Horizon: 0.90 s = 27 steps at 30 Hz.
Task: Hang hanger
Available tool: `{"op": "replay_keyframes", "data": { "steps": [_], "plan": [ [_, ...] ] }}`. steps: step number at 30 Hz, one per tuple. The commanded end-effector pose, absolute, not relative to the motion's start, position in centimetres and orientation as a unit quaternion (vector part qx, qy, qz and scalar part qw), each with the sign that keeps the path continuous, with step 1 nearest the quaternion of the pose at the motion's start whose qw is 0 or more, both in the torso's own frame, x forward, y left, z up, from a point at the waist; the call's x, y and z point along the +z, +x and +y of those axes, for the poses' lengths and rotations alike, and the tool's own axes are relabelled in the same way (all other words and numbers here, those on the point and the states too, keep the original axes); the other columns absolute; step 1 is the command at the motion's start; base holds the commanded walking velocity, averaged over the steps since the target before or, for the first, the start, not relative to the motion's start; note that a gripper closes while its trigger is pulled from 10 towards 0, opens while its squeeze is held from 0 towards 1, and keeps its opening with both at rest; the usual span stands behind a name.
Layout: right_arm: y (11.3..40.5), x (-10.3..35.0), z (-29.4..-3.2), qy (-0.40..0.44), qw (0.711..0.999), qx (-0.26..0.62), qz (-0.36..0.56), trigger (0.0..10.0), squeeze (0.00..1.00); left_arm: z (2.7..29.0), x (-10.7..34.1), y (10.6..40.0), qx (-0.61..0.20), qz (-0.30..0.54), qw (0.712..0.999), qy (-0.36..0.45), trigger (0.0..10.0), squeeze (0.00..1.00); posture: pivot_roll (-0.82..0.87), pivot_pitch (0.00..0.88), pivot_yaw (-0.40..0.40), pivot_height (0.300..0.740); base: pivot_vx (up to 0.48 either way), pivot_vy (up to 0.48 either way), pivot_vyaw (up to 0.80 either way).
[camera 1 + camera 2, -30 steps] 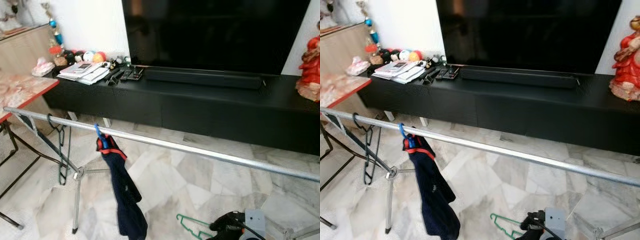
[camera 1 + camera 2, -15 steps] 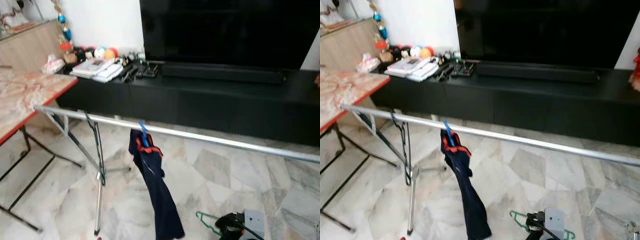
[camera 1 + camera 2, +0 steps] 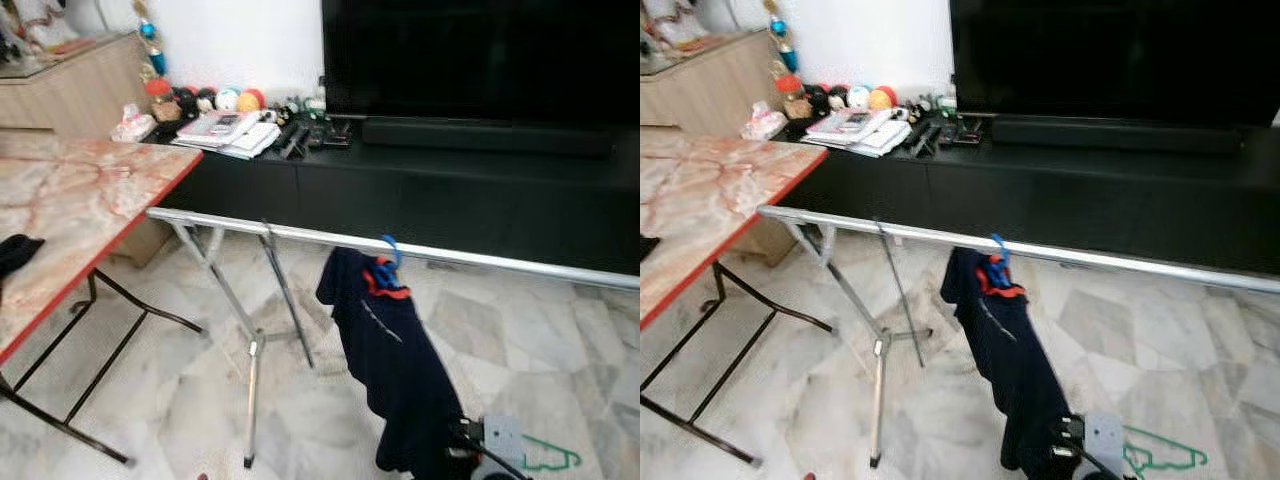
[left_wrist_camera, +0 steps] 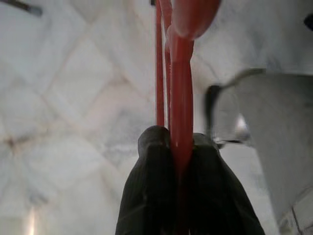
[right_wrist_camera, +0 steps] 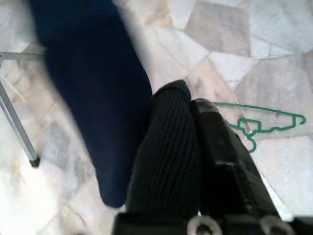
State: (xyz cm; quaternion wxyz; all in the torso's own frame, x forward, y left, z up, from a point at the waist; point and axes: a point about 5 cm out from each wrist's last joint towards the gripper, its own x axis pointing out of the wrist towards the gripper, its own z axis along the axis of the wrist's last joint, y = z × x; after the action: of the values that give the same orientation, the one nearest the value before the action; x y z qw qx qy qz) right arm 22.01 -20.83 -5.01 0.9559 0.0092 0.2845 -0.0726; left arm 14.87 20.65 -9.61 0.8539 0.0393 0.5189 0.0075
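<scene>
My left pincer [image 4: 182,161], pressed together, pinches a red hanger [image 4: 181,98]; my right pincer [image 5: 193,147], pressed together, hangs near a green hanger [image 5: 264,122] on the floor.

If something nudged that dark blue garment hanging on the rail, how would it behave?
The dark blue garment would probably sway and fold, since it droops limp from its blue hanger. Hanging by one hook on the smooth metal rail, it might slide along.
</scene>
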Motion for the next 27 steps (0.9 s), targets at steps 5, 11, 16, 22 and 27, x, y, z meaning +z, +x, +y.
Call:
{"op": "replay_keyframes", "data": {
  "steps": [5,11,16,22,27],
  "plan": [
    [22.48,-4.78,-20.45,0.018,0.958,-0.070,0.278,10.0,0.00,20.70,-9.67,14.74,-0.001,0.525,0.850,0.047,10.0,0.00,0.00,0.049,0.017,0.740,0.000,0.000,0.00],
    [22.33,-4.97,-20.52,0.024,0.955,-0.072,0.288,10.0,0.00,20.62,-9.65,14.83,-0.003,0.524,0.851,0.048,10.0,0.00,0.00,0.049,0.017,0.740,0.000,0.000,-0.26],
    [22.26,-5.05,-20.45,0.022,0.954,-0.071,0.291,10.0,0.00,20.62,-9.62,14.91,-0.004,0.522,0.852,0.048,10.0,0.00,0.00,0.049,0.017,0.740,0.000,0.000,-0.80],
    [22.24,-5.09,-20.35,0.020,0.953,-0.069,0.293,10.0,0.00,20.61,-9.59,14.96,-0.005,0.519,0.853,0.047,10.0,0.00,0.00,0.049,0.017,0.740,0.000,0.000,-0.79],
    [22.26,-5.03,-20.31,0.019,0.955,-0.067,0.288,10.0,0.00,20.64,-9.58,14.98,-0.007,0.521,0.852,0.049,10.0,0.00,0.00,0.050,0.017,0.740,0.000,0.000,-0.24]
  ]
}}
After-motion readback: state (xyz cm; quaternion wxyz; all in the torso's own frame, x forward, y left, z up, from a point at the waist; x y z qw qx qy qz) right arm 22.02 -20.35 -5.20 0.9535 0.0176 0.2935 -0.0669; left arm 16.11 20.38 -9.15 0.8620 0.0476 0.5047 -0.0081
